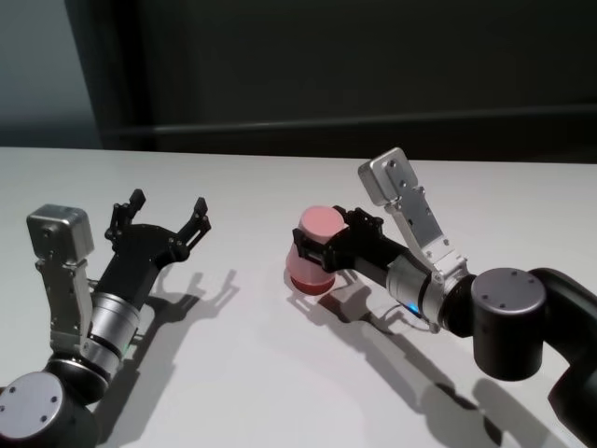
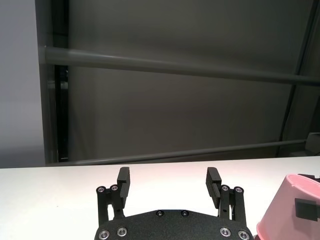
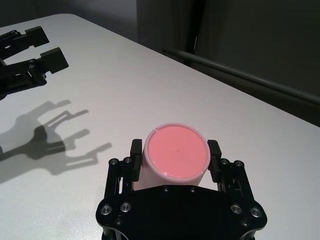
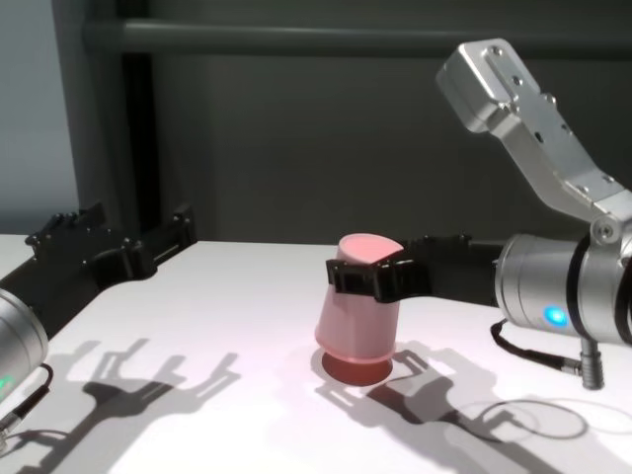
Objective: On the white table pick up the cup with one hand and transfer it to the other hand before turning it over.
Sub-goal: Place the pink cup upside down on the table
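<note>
Nearest the camera in the head view are the two arm joints at the bottom corners, and from them the arms reach out over the white table (image 1: pixel 252 392). On the right, the right gripper (image 1: pixel 322 250) is closed on the cup (image 1: pixel 315 250), its fingers pressed against opposite sides of the pink wall just under the flat base. That base faces up, so the cup is inverted, wide rim down, tilted a little off upright. In the chest view the cup (image 4: pixel 357 306) hangs just above the table with a dark shadow under its rim; whether any part of the rim touches the surface I cannot tell. The left gripper (image 1: pixel 166 217) sits well apart on the left, empty, fingers spread wide and pointing up and away. The cup lies to its right, long axis near vertical, so a handover would, I judge, need the open fingers to come in from the left across the free lower wall below the right gripper's hold. The cup's mouth and inside are hidden in every view, and the left wrist view shows only a cut-off edge of the cup (image 2: pixel 292 210)
</note>
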Robot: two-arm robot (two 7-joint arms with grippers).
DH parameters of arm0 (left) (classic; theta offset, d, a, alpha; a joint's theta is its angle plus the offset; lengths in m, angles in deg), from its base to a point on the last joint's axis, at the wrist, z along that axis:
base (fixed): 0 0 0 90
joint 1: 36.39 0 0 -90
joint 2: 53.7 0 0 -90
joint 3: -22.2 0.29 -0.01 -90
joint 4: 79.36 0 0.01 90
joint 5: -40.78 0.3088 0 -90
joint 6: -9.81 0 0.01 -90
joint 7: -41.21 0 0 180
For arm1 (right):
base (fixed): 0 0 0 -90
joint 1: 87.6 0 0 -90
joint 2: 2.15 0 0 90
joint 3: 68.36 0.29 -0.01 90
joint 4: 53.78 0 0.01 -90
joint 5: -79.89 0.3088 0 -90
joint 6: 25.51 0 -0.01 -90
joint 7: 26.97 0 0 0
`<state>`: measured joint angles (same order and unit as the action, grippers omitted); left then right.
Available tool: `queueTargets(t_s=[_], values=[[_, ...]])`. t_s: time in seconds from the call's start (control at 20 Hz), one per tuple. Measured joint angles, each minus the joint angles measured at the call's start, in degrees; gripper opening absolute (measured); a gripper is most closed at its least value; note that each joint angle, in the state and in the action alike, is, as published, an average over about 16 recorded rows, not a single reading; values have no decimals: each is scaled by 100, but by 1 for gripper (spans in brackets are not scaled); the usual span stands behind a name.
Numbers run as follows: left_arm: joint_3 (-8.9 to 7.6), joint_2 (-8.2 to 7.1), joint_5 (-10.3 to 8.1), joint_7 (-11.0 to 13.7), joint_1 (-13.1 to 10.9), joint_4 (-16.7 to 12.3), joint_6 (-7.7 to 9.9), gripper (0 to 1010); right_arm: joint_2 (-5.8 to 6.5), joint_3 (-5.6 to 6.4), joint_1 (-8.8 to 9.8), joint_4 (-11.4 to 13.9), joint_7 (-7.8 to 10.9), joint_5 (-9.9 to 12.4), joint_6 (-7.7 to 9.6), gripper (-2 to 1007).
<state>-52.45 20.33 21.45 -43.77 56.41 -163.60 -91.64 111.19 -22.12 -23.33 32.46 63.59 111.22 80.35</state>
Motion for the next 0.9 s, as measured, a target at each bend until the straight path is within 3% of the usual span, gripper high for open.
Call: queueTargets(t_s=[0.6,0.9], values=[[0,0,0,0,0,0,0,1003,-159,89,90,-237,140,-89,15,843],[0,0,0,0,0,0,0,1003,-221,227,160,-261,233,-86,-105,934]])
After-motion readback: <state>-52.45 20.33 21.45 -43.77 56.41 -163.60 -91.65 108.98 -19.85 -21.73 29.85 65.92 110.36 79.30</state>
